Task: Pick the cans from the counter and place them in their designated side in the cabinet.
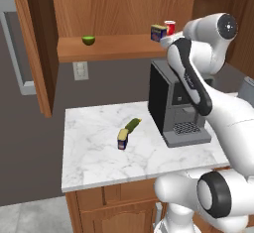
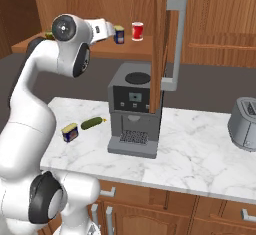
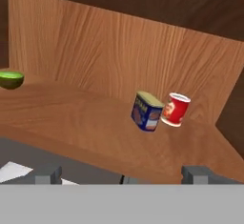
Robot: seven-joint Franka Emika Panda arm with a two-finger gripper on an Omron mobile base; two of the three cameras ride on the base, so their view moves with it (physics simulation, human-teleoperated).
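Cans split two ways: one squat blue-and-yellow can stands on the reddish-brown wooden cabinet shelf beside a red-and-white can, the other blue-and-yellow can lies on the white marble counter near a green pickle. Before the shelf, the two-finger gripper hangs spread wide, empty.

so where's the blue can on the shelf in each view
Left base view: blue can stands at the right end of the shelf, upper right of the picture, beside the red can.
Right base view: upper middle, left of the red can.
Hand view: right of centre, close beside the red can.
Shared landmark: the red can, always just to its right.
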